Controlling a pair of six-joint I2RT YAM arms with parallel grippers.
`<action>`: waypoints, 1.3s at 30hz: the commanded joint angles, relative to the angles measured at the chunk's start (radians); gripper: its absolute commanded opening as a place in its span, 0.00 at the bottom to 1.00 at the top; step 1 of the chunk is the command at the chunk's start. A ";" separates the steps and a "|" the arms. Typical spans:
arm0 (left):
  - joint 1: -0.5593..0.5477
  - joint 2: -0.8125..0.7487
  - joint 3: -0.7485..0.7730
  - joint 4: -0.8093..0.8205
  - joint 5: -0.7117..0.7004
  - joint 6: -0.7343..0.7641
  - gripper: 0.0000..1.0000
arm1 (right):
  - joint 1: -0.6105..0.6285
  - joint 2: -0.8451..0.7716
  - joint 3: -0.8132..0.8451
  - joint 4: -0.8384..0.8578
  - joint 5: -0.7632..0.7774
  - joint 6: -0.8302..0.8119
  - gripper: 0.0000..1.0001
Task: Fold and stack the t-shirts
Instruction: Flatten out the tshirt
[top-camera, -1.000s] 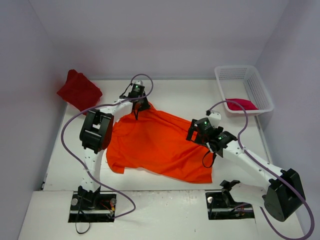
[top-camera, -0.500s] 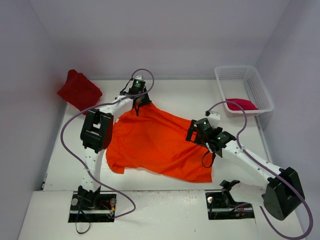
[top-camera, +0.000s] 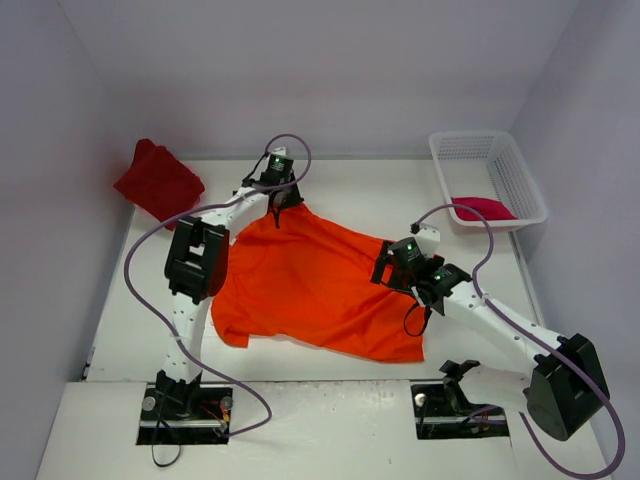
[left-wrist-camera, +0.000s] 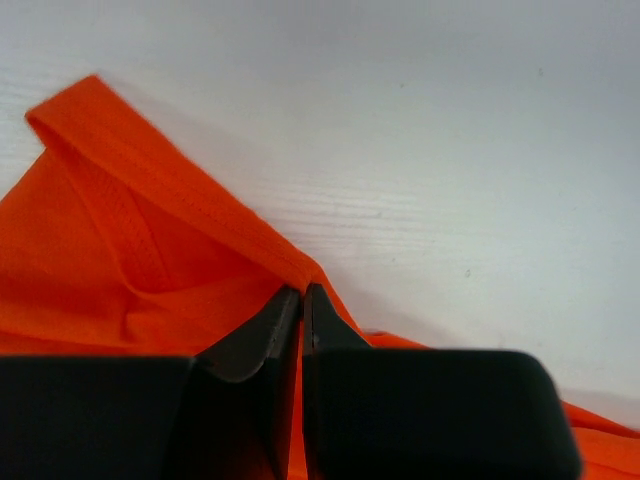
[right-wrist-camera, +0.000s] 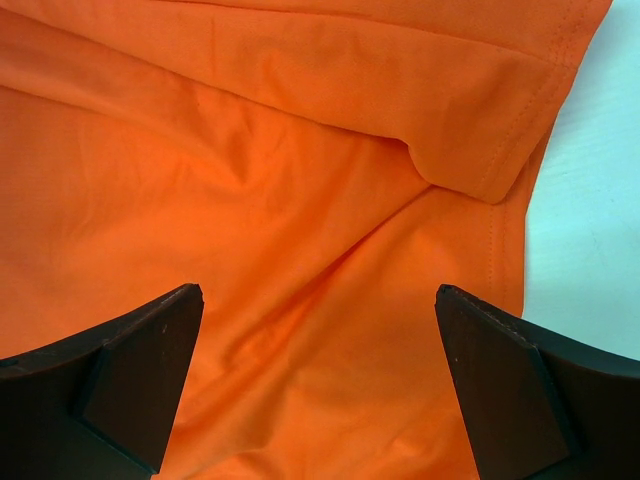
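Bright orange t-shirt (top-camera: 310, 285), dark red t-shirt (top-camera: 158, 180) and crimson-pink t-shirt (top-camera: 483, 208), all plain; white mesh basket (top-camera: 515, 175), white table (top-camera: 380, 195)

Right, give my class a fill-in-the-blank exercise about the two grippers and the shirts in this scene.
The left gripper is ____ on the orange t-shirt's edge.
The right gripper, over that shirt, stands ____.
The pink t-shirt lies inside the white ____.
Missing words: shut; open; basket.
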 joint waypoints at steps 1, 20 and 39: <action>-0.005 -0.009 0.118 0.005 -0.027 0.038 0.00 | -0.001 -0.004 -0.003 0.030 0.003 0.012 0.98; -0.005 0.107 0.351 -0.028 0.008 0.057 0.00 | -0.001 -0.002 -0.003 0.040 -0.004 0.007 0.98; 0.004 0.104 0.336 -0.023 0.006 0.073 0.75 | -0.001 0.032 0.046 0.053 0.009 -0.004 0.97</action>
